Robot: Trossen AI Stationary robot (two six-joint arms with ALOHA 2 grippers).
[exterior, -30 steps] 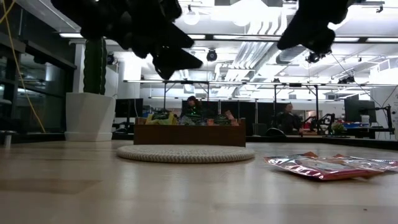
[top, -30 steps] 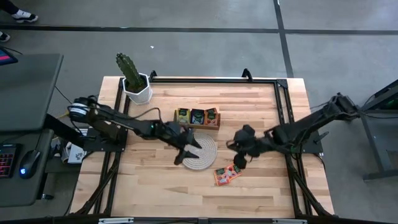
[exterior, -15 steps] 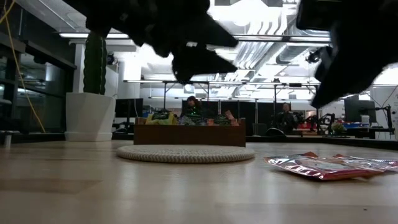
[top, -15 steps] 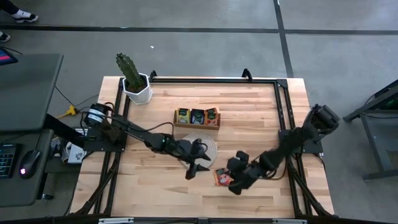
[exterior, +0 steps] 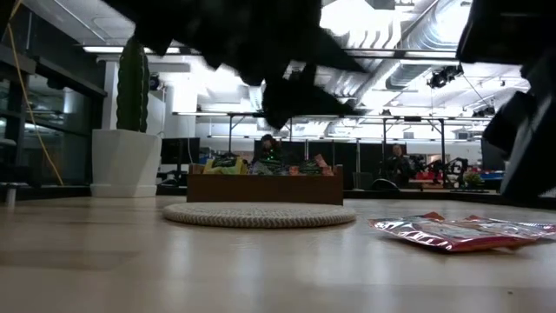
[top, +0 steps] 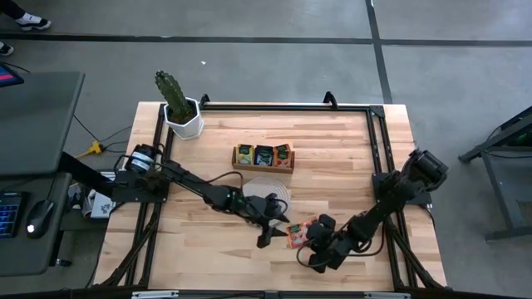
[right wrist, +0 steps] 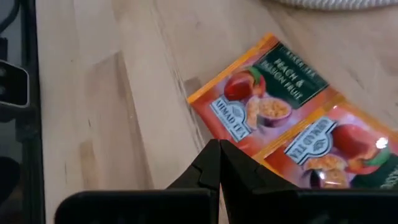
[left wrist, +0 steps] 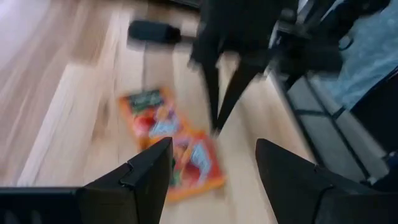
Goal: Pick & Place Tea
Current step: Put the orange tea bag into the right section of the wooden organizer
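Right gripper (right wrist: 219, 163): fingers pressed together, tips meeting in a point, nothing between them. It hangs low over the table with the two orange-red tea sachets (right wrist: 292, 130) lying flat just ahead of the tips, overlapping one another; contact with the nearer one cannot be told.

Left gripper (left wrist: 211, 168): fingers spread wide, empty, the same sachets on the wood in front of the gap.

Round mat (top: 270, 190) lies just behind the left gripper; wooden tray (top: 263, 157) with more tea further back.

Against half a second ago: both grippers have shifted nearer the sachets, the left one off the mat. Sachets unmoved.
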